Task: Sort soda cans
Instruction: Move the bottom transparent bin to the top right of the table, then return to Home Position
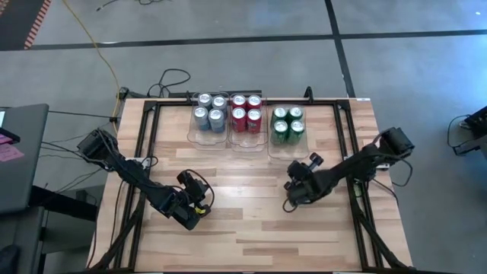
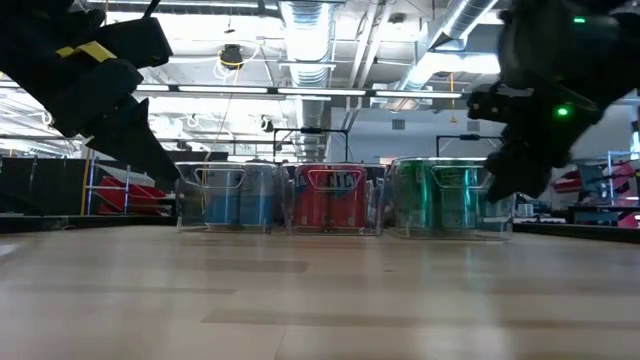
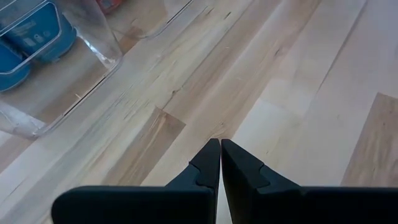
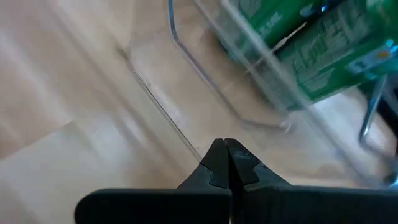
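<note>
A wooden tabletop holds three clear bins at its far edge, soda cans sorted inside: silver-blue, red, green. Bin walls blur the labels. Left gripper and right gripper hover nearer the front edge, both closed and empty.

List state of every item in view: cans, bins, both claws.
Silver-blue cans: four, upright, in the left bin.
Red cans: four, upright, in the middle bin.
Green cans: four, upright, in the right bin.
Bins: three, side by side at the table's far edge, each partly filled.
Left claw: shut, empty, over bare table.
Right claw: shut, empty, near the green cans' bin.
</note>
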{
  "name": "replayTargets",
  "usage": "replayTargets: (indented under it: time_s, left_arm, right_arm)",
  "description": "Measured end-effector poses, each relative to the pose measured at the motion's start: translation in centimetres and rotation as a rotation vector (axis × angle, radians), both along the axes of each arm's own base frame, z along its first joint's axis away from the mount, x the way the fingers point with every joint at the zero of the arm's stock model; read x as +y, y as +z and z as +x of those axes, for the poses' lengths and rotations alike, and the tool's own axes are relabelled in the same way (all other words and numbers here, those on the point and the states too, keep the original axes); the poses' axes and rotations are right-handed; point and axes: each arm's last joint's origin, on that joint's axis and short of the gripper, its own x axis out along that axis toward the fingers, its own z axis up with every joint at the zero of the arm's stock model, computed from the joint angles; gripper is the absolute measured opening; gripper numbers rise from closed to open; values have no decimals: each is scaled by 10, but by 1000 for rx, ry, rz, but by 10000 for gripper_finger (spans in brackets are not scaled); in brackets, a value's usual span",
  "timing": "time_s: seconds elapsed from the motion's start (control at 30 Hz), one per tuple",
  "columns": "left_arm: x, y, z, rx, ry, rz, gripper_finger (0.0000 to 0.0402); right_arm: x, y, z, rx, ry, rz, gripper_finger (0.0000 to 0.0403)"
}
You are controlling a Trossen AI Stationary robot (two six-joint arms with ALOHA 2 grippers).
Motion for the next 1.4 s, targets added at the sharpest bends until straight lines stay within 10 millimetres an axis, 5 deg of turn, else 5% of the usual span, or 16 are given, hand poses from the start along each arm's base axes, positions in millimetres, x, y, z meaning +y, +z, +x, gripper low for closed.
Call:
replayTargets:
  time_s: [0.3,0.97,1.4]
  left_arm:
    - [0,0,0,8,-4,-17,11]
    - [-1,0,-1,-4,4,-23,11]
    - [-2,4,6,-81,14,-17,11]
  right_arm:
    - [-25,11,9,41,11,-29,0]
    - [-46,12,16,86,10,-19,8]
    - [-37,79,-20,-155,100,100,69]
